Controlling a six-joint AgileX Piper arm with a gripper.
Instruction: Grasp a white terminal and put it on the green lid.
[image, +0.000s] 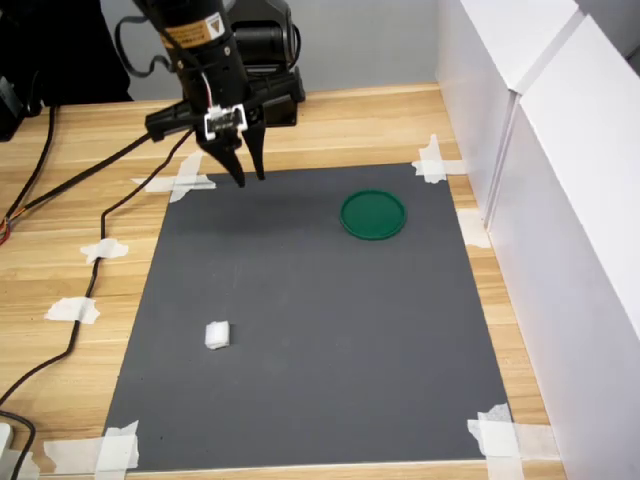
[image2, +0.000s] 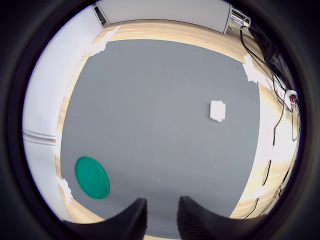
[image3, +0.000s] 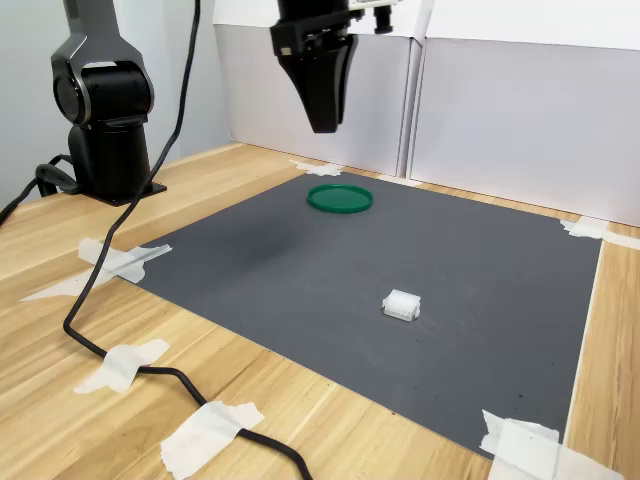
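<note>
The white terminal (image: 217, 334) lies on the dark grey mat (image: 320, 330), toward the first exterior view's lower left; it also shows in the wrist view (image2: 217, 110) and the second exterior view (image3: 401, 304). The green lid (image: 373, 215) lies flat near the mat's far right part in the first exterior view, and appears too in the wrist view (image2: 91, 177) and the second exterior view (image3: 339, 198). My gripper (image: 250, 178) hangs high above the mat's far edge, pointing down, well away from both. Its fingers (image2: 135, 217) stand a little apart with nothing between them.
White tape pieces (image: 185, 183) hold the mat's corners to the wooden table (image: 60, 250). A black cable (image: 90, 290) runs along the first exterior view's left. White box walls (image: 540, 180) stand on its right. The arm's base (image3: 105, 150) stands at the second exterior view's left.
</note>
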